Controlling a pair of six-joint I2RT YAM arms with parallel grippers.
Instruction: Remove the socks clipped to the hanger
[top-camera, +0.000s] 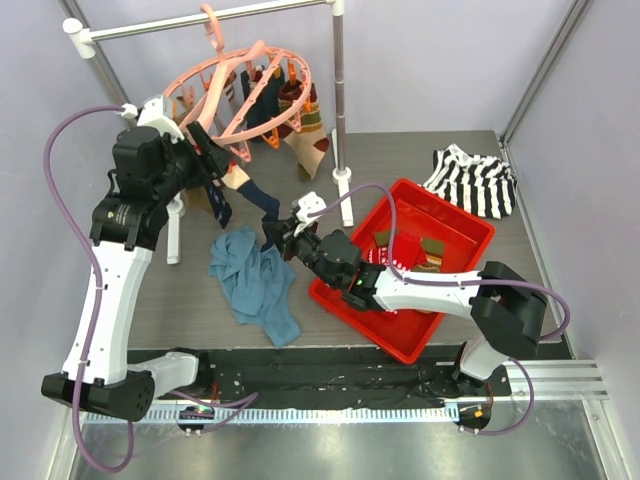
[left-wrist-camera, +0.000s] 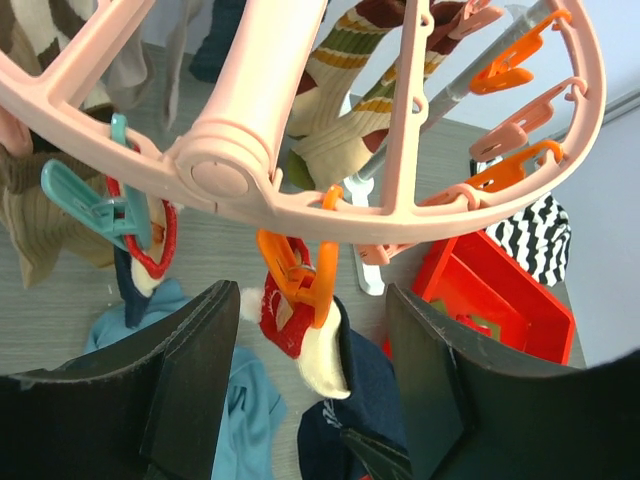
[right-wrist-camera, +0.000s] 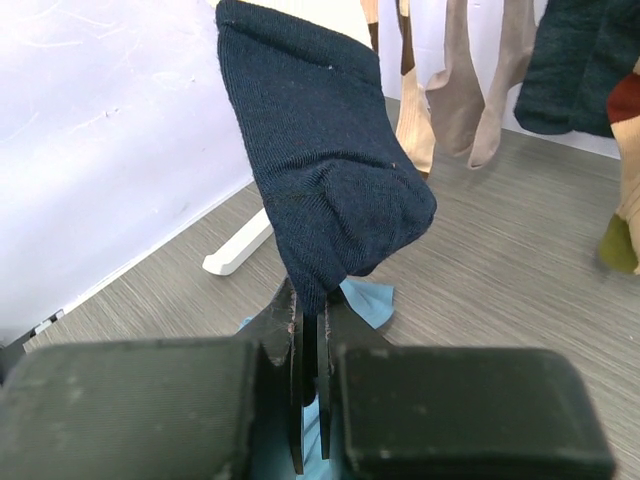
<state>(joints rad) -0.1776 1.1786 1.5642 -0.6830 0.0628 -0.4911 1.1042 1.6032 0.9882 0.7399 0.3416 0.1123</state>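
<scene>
Over the grey counter (top-camera: 175, 300), the left arm is reaching up to the hanger (top-camera: 250, 110), and the right arm is stretching leftward. Left wrist: the left tool (left-wrist-camera: 310, 330) is gaping beneath a clipped red-white sock (left-wrist-camera: 282, 325). Right wrist: the right tool (right-wrist-camera: 310, 330) is pinching a hanging navy sock (right-wrist-camera: 320, 170) by its toe.

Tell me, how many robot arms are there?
2. The left arm reaches up to the pink hanger; the right arm stretches low, its gripper pinching a navy sock. None seems hidden.
</scene>
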